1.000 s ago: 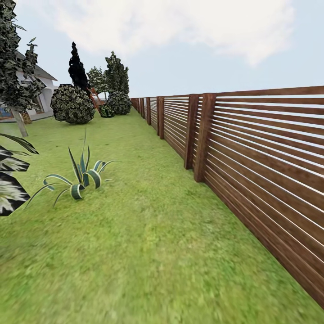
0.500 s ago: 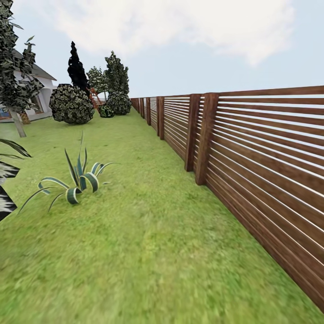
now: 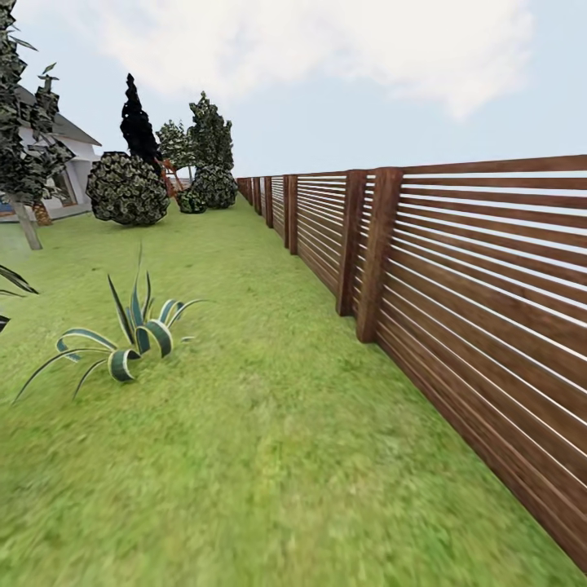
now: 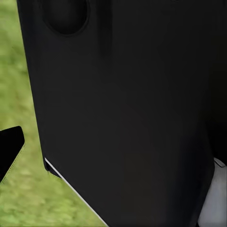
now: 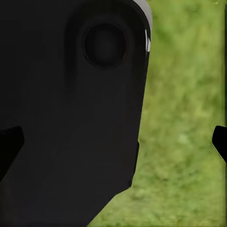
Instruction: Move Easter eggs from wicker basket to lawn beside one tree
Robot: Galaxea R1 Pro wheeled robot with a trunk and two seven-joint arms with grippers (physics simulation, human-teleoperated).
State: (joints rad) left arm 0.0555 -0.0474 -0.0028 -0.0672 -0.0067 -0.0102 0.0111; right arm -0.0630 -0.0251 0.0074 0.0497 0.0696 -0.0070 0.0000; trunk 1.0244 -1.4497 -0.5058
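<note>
Compared with a second ago, the whole head view has slid: the spiky plant point(image 3: 122, 342) sits lower and further left, the dark leaves at the left edge have nearly gone, and the fence point(image 3: 456, 277) post has crept right, so the camera has moved on, not the things. Ahead, the lawn point(image 3: 269, 424) runs in a long strip beside the fence toward round bushes point(image 3: 126, 189), a dark conifer point(image 3: 137, 122) and a white house point(image 3: 69, 163) at far left. A tree point(image 3: 24, 163) with a bare pale trunk stands at the left edge, near the house. No basket or eggs are visible here, so where they lie cannot be told from these pictures; the robot seems to be in transit, and as far as can be judged all of the task is left: finding the basket, lifting out three eggs, and laying them by one tree. Each wrist view looks past a black body panel down at blurred grass, with dark tips at the frame edges, perhaps finger ends; whether either gripper is apart or closed cannot be told, and nothing shows held in them.
</note>
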